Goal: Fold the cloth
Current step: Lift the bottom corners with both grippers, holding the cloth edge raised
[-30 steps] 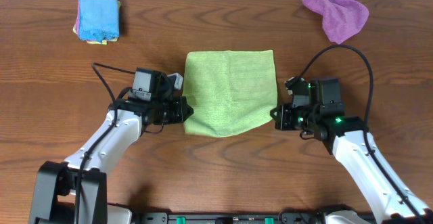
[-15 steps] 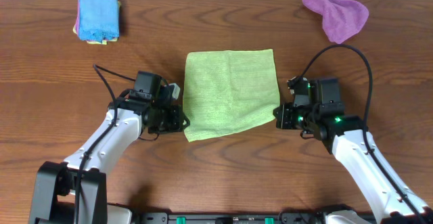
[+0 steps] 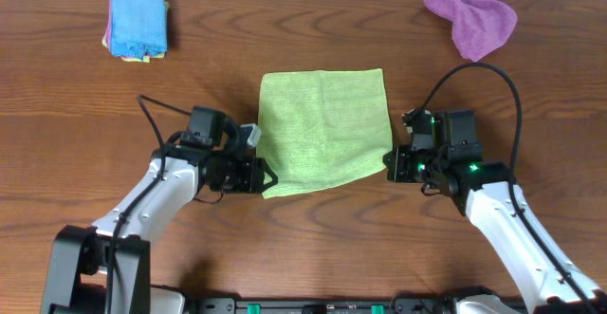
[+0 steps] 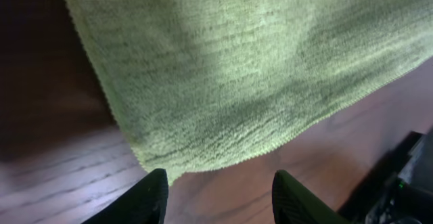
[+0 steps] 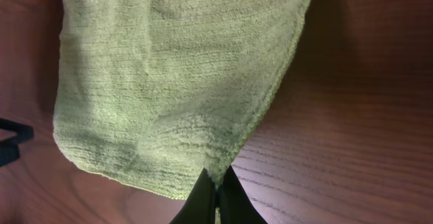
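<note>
The cloth [image 3: 321,129], lime-green microfibre, lies spread in the middle of the wooden surface [image 3: 76,124], between the two arms. Its far edge runs straight, while its near edge slants, sitting lower on the left side than on the right.

The right claw [image 5: 216,189] is pressed together on the very tip of the cloth's near right corner, and only a little fabric sits between its fingers. The left claw [image 4: 220,193] is spread and holds nothing. Its two fingers straddle the surface just short of the near left corner, and the cloth's edge lies just beyond their tips.

Well apart at the far edge of the surface lie a folded bright blue cloth [image 3: 137,25] on the left and a crumpled purple cloth [image 3: 471,17] on the right. Neither is in the way.

The main risk, as I judge it, is uneven hold. If the right arm lifts or carries its corner while the left corner lies free, the cloth will likely swing and drag, and the fold will land crooked. If the left claw closes where it is, it may catch only the fringe or bare wood. The right pinch, so near the tip, could also slip under the fabric's weight.
</note>
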Action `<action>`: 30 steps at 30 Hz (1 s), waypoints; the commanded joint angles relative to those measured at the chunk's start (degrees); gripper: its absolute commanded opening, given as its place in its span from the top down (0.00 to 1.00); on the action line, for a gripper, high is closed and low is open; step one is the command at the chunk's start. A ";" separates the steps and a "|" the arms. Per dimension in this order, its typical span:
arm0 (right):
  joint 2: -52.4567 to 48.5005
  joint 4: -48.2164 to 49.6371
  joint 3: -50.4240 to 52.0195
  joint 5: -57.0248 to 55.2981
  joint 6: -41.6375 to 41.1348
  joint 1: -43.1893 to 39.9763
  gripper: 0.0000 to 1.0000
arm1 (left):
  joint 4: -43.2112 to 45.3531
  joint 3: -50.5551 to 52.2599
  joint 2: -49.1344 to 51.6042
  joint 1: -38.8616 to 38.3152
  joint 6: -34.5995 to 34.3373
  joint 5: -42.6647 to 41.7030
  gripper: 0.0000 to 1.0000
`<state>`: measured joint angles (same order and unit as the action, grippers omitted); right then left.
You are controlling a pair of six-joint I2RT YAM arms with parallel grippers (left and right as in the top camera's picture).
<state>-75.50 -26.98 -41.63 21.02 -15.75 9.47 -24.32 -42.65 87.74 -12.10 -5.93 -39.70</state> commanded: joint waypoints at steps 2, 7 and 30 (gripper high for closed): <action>-0.07 -0.24 -1.01 0.44 -0.98 0.35 0.98 | 2.99 3.10 -0.44 1.73 1.25 -4.61 0.50; -0.07 -0.83 -1.01 0.44 -0.98 0.35 0.98 | 3.41 4.55 -0.44 2.78 1.73 -4.98 0.49; -0.07 -1.07 -1.03 0.44 -1.22 0.35 0.98 | 19.93 16.17 -0.44 3.28 -7.74 -5.38 0.43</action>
<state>-75.50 -28.03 -41.63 21.02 -16.14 9.47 -4.95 -28.47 87.18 -9.04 -10.74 -46.11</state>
